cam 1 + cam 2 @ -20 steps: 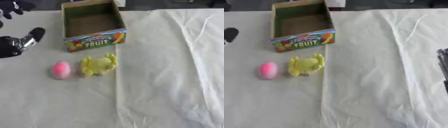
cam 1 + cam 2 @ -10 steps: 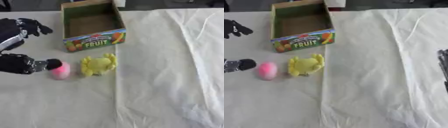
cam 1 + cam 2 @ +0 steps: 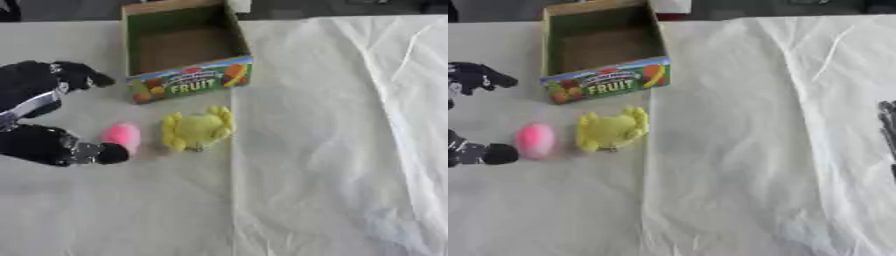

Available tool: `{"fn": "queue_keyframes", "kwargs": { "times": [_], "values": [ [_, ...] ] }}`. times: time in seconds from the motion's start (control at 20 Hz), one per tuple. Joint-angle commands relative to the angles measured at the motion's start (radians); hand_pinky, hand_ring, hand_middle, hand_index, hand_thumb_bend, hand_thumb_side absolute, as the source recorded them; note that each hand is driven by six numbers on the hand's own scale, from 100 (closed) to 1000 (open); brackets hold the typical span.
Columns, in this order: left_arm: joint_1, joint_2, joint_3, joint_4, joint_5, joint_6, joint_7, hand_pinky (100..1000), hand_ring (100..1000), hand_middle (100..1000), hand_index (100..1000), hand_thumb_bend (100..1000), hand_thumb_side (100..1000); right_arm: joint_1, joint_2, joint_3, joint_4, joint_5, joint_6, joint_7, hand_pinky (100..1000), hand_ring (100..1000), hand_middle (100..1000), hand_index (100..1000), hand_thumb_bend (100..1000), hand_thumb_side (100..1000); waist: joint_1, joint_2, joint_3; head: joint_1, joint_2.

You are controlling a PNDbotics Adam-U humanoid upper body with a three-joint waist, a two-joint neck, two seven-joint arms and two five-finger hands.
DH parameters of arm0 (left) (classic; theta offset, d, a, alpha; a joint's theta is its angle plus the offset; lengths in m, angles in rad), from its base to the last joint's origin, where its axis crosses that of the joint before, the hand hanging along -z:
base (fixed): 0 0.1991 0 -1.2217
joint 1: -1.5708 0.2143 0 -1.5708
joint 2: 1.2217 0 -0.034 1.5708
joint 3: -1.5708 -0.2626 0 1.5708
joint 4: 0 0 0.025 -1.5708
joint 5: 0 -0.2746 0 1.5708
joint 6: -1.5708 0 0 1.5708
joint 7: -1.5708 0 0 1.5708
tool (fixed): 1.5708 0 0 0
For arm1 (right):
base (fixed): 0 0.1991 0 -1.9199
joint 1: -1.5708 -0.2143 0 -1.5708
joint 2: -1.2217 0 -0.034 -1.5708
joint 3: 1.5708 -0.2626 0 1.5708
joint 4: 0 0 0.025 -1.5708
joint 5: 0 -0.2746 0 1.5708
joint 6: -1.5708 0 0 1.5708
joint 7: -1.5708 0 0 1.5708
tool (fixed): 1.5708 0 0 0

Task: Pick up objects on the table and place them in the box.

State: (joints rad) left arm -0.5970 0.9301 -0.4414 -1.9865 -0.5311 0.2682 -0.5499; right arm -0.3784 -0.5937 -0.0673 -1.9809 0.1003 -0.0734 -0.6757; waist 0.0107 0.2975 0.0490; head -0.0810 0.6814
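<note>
Presently, I record the table (image 3: 332, 150), covered in a creased white cloth, as the carrying surface. The box (image 3: 185, 47), an open cardboard carton printed with fruit, stands near the far edge toward the left, and I see nothing inside it. In front of it, toward the table's left edge, lie the yellow plush toy (image 3: 198, 129) and, just beside it on the left, the pink egg-shaped object (image 3: 122, 135); neither is in the box yet. I judge the plush soft and light, best taken across its body; the pink piece looks smooth and rounded, likely to roll or slip, so I would close on its widest middle from both sides. My left hand (image 3: 52, 115) comes in from the left edge with its span wide: the upper fingers (image 3: 83, 76) reach toward the box's near left corner, while the lower digit hovers well above the cloth with its tip not yet down at the pink object. It holds nothing. My right hand (image 3: 888, 125) shows only as dark fingers at the right edge; I cannot tell its state.
</note>
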Motion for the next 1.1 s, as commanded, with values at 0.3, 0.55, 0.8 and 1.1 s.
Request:
{"fn": "queue_keyframes", "kwargs": {
  "times": [0.3, 0.55, 0.8, 1.1],
  "values": [
    [-0.004, 0.016, -0.018, -0.013, 0.078, 0.092, -0.085, 674, 811, 826, 977, 680, 837, -0.010, -0.026, -0.006, -0.019, -0.008, 0.001, 0.004, 629, 655, 548, 709, 100, 637, 0.000, -0.011, -0.001, 0.007, -0.009],
    [0.005, 0.013, -0.024, -0.013, 0.050, 0.127, -0.095, 672, 821, 856, 976, 619, 742, -0.009, -0.025, -0.007, -0.019, -0.008, 0.002, 0.004, 629, 655, 547, 709, 100, 638, -0.002, -0.007, -0.005, 0.009, -0.012],
    [0.017, 0.015, -0.028, -0.013, -0.002, 0.154, -0.103, 679, 828, 863, 972, 490, 607, -0.008, -0.023, -0.006, -0.019, -0.009, 0.002, 0.005, 629, 655, 546, 709, 100, 638, -0.003, -0.002, -0.009, 0.009, -0.015],
    [0.029, 0.021, -0.020, -0.013, -0.097, 0.162, -0.081, 706, 844, 870, 973, 450, 552, -0.007, -0.022, -0.006, -0.019, -0.010, 0.004, 0.006, 629, 654, 544, 708, 100, 639, -0.004, 0.007, -0.010, 0.008, -0.020]
  ]
}}
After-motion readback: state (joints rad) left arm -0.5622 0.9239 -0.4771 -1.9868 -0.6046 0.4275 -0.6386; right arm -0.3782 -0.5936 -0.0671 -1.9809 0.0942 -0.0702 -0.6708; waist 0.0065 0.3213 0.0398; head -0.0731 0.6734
